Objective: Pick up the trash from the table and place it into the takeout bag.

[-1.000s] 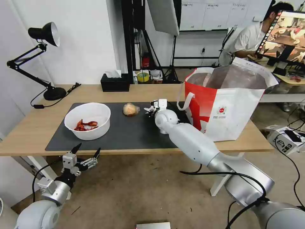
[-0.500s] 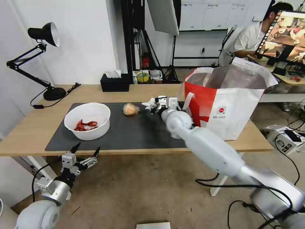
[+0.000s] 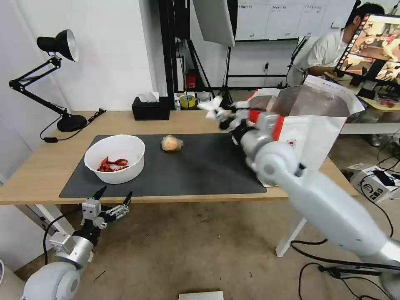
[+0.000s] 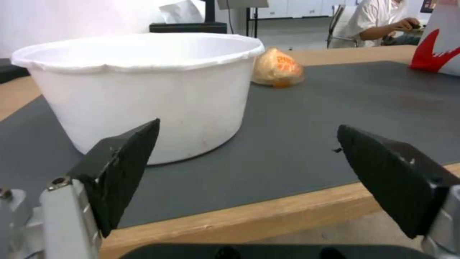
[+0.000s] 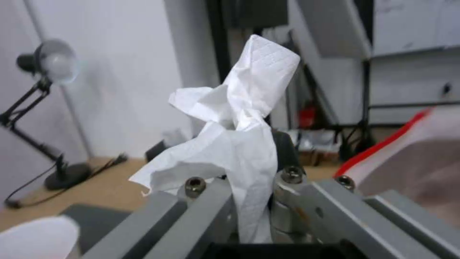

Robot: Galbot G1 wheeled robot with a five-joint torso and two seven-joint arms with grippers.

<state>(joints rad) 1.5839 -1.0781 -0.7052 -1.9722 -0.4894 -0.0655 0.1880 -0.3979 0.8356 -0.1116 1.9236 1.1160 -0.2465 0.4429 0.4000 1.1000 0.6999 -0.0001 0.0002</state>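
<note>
While the right end effector (image 3: 225,115) grips the crumpled white tissue (image 5: 239,144) above the table (image 3: 41,166) beside the takeout bag (image 3: 316,125), the left end effector (image 3: 111,199) is held spread wide in front of the near table edge.

Lab or studio: softbox (image 3: 214,21) on stand, whiteboards (image 3: 287,18), monitor (image 3: 373,43).

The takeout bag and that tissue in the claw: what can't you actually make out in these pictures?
- Takeout bag: its inside floor, head view, hidden by its own walls.
- Crumpled white tissue: lower end, right wrist view, buried between the right gripper fingers.
- White bowl: contents, left wrist view, hidden by its wall.
</note>
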